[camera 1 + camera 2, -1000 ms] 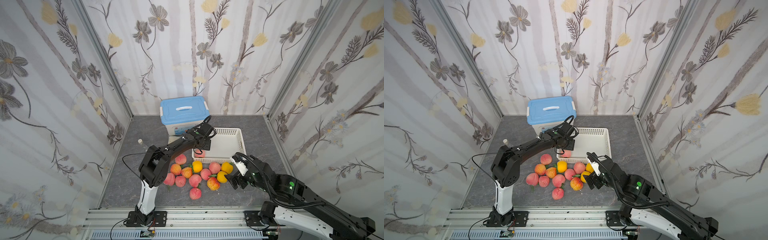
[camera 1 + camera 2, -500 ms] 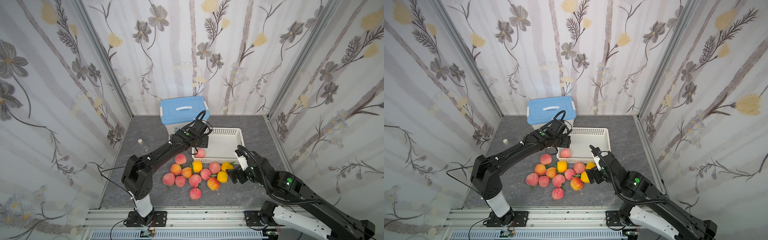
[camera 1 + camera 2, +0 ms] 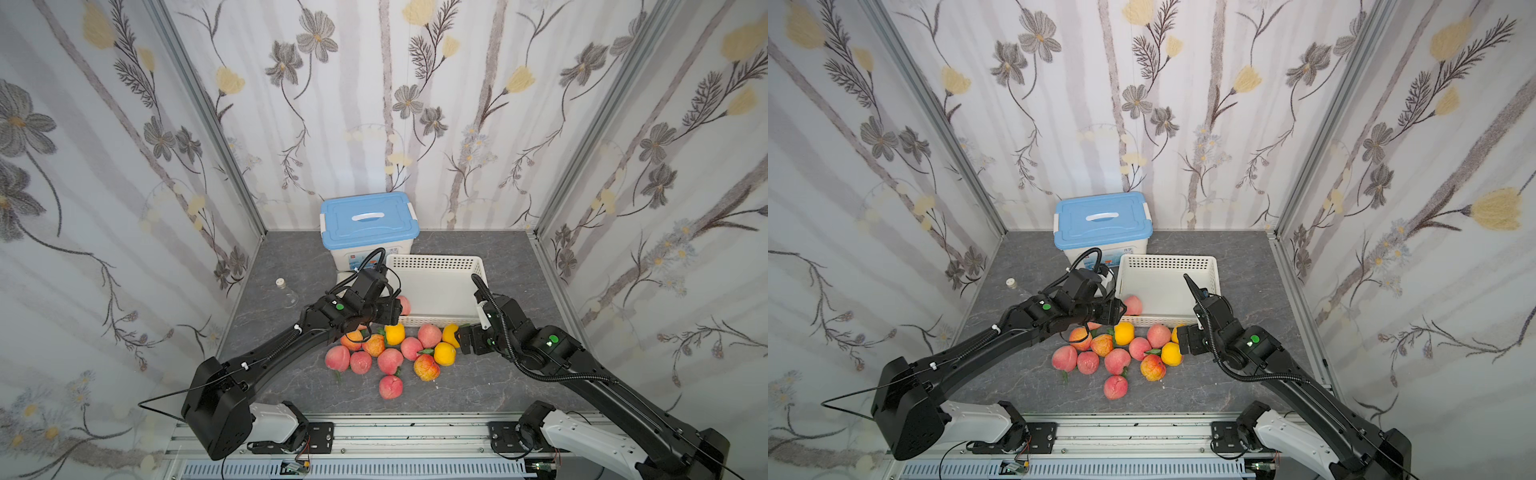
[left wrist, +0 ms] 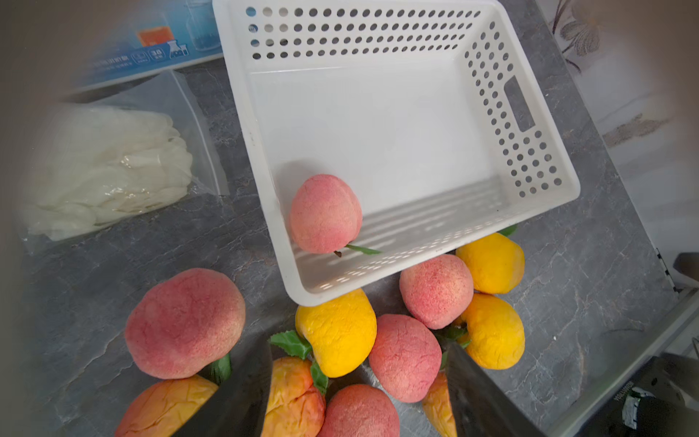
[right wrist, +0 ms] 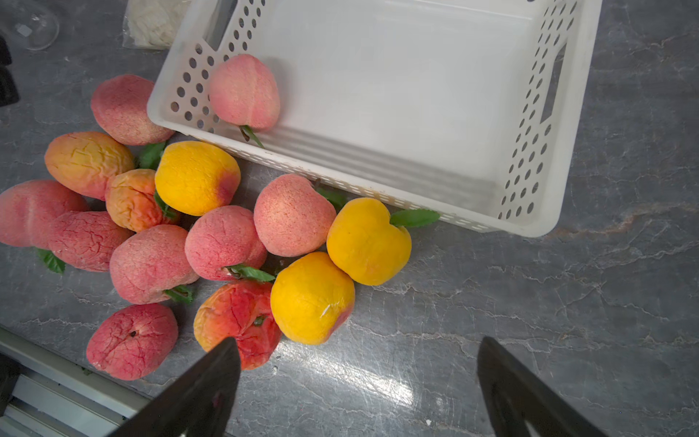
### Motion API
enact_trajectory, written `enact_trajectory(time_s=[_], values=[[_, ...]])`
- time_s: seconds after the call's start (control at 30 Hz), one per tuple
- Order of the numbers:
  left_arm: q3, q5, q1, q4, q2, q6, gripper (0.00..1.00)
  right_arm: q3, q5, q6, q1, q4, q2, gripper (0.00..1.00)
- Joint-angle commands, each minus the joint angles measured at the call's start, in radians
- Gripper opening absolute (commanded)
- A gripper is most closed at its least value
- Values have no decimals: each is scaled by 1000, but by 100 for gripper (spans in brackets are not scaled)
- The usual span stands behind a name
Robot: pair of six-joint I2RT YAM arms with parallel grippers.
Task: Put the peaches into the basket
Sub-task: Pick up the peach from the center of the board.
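Right end effector [image 5: 359, 348]: jaws wide, empty, over bare counter [image 5: 529, 340]. Yellow peach [image 5: 312, 299] just ahead at the pile's edge, roundish, no long axis; right arm nearer it.

Left end effector [image 4: 357, 363]: jaws apart, empty, above the pile's middle.

One pink peach [image 4: 325, 213] sits in the white perforated basket [image 4: 529, 132], near corner. The rest are heaped against its near wall.

Counter grey, marbled; floral walls close.

Not much to read here tbh. The white storage box [image 4: 113, 45] has a blue and orange label [image 4: 159, 53] with what looks like "30" on it. The rest of the print is too blurry.
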Motion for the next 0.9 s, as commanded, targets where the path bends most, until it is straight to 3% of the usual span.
enact_trajectory(time_s=[0.0,0.2,0.87], values=[[-44,53,0,97,-43,12,75,-23,-12,73,-9,30,27,97],[-102,94,1,126,-96,27,77,-50,-9,137,-22,50,66,97],[-140,107,0,177,-23,39,77,-55,-27,243,-30,162,204,97]])
